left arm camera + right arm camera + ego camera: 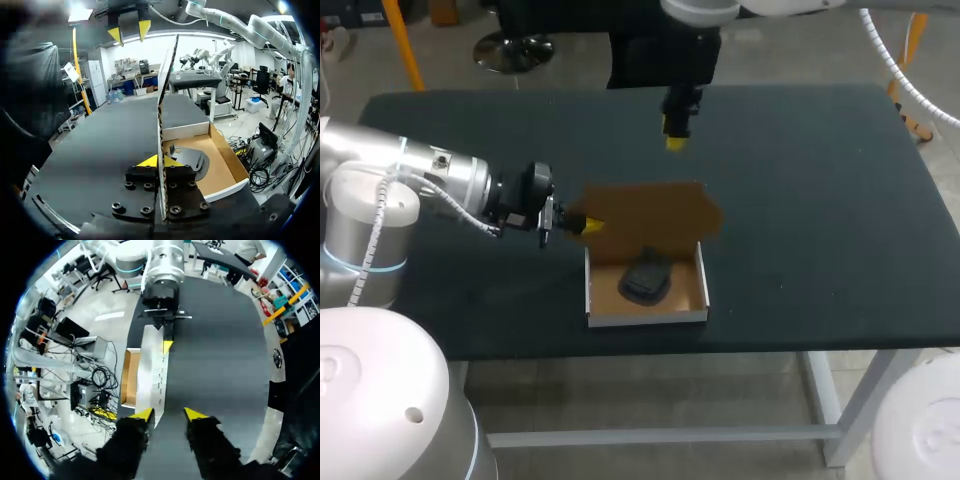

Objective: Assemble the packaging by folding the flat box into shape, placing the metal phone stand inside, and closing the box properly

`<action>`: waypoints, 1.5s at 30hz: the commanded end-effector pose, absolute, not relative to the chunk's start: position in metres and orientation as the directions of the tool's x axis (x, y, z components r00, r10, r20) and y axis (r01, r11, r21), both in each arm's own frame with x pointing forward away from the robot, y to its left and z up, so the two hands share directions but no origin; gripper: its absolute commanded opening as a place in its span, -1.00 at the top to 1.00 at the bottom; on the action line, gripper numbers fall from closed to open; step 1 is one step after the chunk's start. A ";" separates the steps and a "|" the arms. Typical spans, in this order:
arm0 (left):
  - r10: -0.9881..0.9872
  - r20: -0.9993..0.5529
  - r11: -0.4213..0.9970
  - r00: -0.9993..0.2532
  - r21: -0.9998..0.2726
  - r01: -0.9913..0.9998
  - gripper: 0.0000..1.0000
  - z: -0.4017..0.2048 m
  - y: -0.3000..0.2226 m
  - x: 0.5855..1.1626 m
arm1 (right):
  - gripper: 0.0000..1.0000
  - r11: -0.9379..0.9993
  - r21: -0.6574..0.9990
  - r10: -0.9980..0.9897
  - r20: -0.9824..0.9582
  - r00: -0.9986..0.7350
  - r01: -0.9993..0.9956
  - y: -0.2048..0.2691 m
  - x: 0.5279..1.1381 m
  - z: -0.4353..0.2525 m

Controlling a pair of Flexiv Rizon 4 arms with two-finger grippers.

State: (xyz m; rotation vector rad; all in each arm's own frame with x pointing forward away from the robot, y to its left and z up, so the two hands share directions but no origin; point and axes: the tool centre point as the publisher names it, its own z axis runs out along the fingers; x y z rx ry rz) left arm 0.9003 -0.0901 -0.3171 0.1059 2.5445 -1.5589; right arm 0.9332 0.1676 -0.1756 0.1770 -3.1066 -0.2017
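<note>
pinching the upright box lid (655, 215), left hand (588, 226) rests over the dark table (820, 180); right hand (675, 143) hangs open, empty.

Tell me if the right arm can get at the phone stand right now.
Probably not straight on: the raised lid, pinched by the left pincer, stands between the right pincer and the phone stand. Going over the lid looks possible.

Open cardboard box (645, 318), lid (650, 215) raised upright, holds the dark phone stand (646, 279).
</note>
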 end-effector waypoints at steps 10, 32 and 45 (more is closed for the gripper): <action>-0.020 -0.169 0.454 -0.985 -0.879 0.142 1.00 -0.318 -0.090 0.900 | 0.23 0.987 0.001 -0.157 0.079 -0.984 -0.158 0.201 0.942 -0.201; -0.020 -0.169 0.454 -0.985 -0.879 0.142 1.00 -0.318 -0.090 0.900 | 0.29 0.981 0.002 -0.194 0.093 -0.977 -0.195 0.216 0.923 -0.223; -0.020 -0.169 0.454 -0.985 -0.879 0.142 1.00 -0.318 -0.090 0.900 | 0.31 0.982 0.010 -0.191 0.088 -0.978 -0.191 0.214 0.907 -0.228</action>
